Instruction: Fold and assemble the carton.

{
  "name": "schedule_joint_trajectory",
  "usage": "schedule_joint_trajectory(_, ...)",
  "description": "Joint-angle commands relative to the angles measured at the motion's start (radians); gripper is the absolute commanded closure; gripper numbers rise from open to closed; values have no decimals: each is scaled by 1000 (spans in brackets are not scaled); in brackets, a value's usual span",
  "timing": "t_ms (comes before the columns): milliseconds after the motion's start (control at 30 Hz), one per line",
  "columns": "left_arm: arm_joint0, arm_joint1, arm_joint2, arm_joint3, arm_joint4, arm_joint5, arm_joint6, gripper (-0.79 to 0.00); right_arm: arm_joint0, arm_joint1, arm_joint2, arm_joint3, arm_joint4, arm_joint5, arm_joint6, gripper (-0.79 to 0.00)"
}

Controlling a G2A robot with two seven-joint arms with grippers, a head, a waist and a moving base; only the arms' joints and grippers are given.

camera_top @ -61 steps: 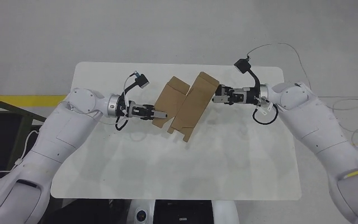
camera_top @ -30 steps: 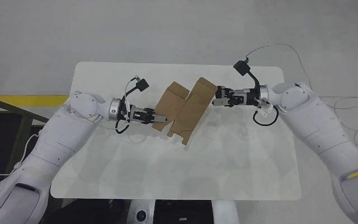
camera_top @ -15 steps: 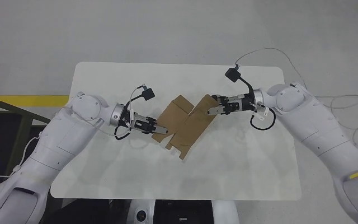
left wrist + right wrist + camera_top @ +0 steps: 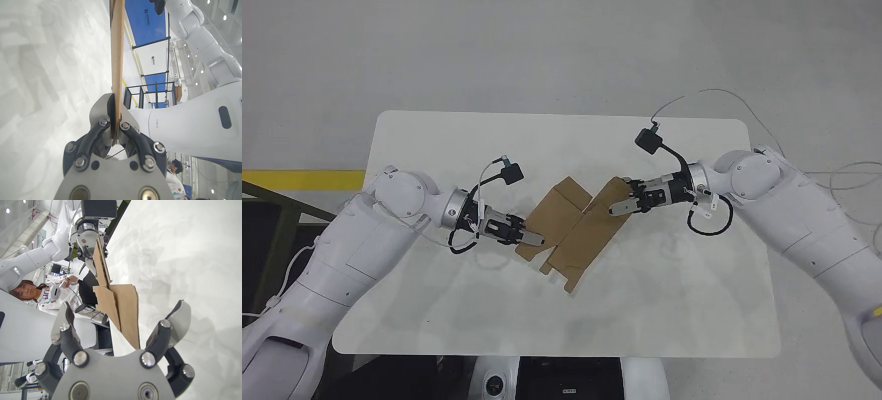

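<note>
Cardboard carton [image 4: 580, 232] pinched by left tool [image 4: 535, 242], opposite corner inside spread right tool [image 4: 615, 208].

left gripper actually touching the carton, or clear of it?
Touching. The left wrist view shows the left gripper shut on the edge of the carton, with the cardboard pinched between its two fingers and no gap on either side.

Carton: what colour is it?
The flat cardboard carton is plain brown, best seen in the top view.
</note>
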Motion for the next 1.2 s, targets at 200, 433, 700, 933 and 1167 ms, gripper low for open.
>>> schedule_joint_trajectory(200,0,0,0,0,0,0,0,0,0,0,0,0,0,0,0,-785)
schedule_joint_trajectory(433,-8,6,-7,15,35,-5,5,0,2,9,11,55,57,-33,-33,-785)
schedule_joint_trajectory(700,-8,6,-7,15,35,-5,5,0,2,9,11,55,57,-33,-33,-785)
schedule_joint_trajectory(933,10,8,-16,-10,62,7,37,0,-4,9,12,51,51,-24,-44,-785)
schedule_joint_trajectory(1167,34,20,-53,-39,59,11,0,0,-32,14,49,32,8,25,-35,-785)
